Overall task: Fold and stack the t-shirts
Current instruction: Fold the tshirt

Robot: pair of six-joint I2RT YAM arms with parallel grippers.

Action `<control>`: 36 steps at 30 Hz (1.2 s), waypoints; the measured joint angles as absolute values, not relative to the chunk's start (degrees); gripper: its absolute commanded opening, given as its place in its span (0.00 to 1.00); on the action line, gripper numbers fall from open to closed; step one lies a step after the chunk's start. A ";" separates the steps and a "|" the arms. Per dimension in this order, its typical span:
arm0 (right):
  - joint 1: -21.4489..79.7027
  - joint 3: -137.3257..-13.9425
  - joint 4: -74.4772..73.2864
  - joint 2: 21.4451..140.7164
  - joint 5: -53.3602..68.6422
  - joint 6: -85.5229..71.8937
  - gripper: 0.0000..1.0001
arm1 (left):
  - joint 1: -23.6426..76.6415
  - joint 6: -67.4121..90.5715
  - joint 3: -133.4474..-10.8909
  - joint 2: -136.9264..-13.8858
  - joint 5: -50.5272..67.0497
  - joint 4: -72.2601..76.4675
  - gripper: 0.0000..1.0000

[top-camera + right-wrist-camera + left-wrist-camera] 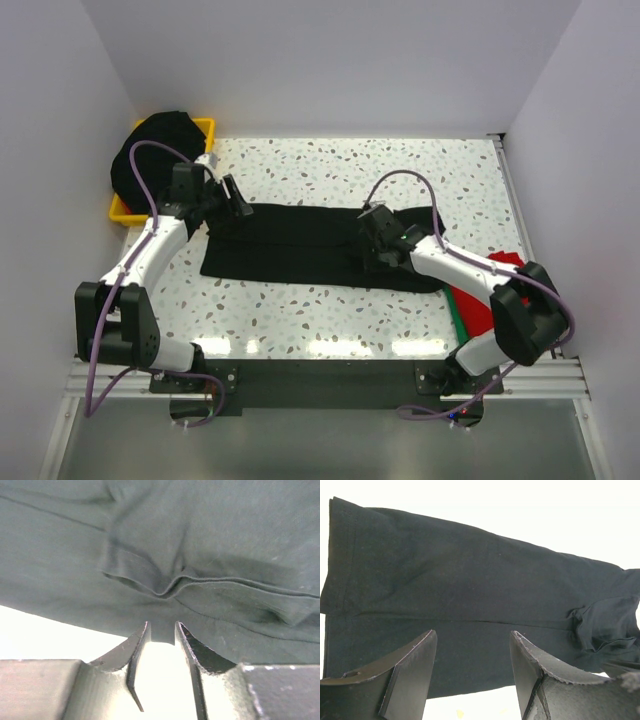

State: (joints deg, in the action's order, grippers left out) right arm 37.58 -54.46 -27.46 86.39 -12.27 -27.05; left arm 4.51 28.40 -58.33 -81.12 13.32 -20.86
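Observation:
A black t-shirt lies folded into a long strip across the middle of the table. My left gripper hovers open over the strip's left end; in the left wrist view the cloth shows between and beyond the wide-apart jaws. My right gripper is at the strip's near edge, right of the middle. Its jaws stand narrowly apart, tips at the hem of the cloth, with bare table showing between the fingers. A red t-shirt lies at the right edge. More black t-shirts are heaped at the far left.
The heap of black cloth sits in a yellow bin in the far left corner. A green edge shows under the red shirt. White walls close in the left, right and back of the speckled table.

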 measured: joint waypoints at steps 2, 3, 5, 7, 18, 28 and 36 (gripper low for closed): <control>37.60 -54.52 -27.46 83.72 -12.69 -27.44 0.34 | 4.51 28.40 -58.33 -81.14 13.34 -20.84 0.65; 37.58 -54.68 -27.64 82.54 -13.30 -27.51 0.36 | 4.51 28.40 -58.33 -81.17 13.34 -20.84 0.65; 37.52 -55.68 -28.34 81.23 -15.44 -27.51 0.36 | 4.51 28.40 -58.33 -81.17 13.37 -20.82 0.65; 36.62 -57.91 -28.84 81.62 -17.21 -27.33 0.35 | 4.51 28.42 -58.33 -81.19 13.39 -20.80 0.65; 25.67 -65.49 -27.44 98.32 -17.54 -25.02 0.33 | 4.51 28.45 -58.30 -81.65 13.63 -20.64 0.65; 26.46 -54.87 -25.36 89.65 -12.29 -25.50 0.33 | 4.51 28.47 -58.24 -81.65 13.93 -20.62 0.65; 28.64 -48.34 -22.26 86.17 -8.78 -27.49 0.33 | 4.54 28.95 -58.19 -82.04 14.83 -20.47 0.65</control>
State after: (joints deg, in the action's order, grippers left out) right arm 28.64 -48.34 -22.26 86.17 -8.78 -27.49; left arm 4.54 28.95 -58.19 -82.04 14.83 -20.47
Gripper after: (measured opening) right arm 0.330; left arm 0.652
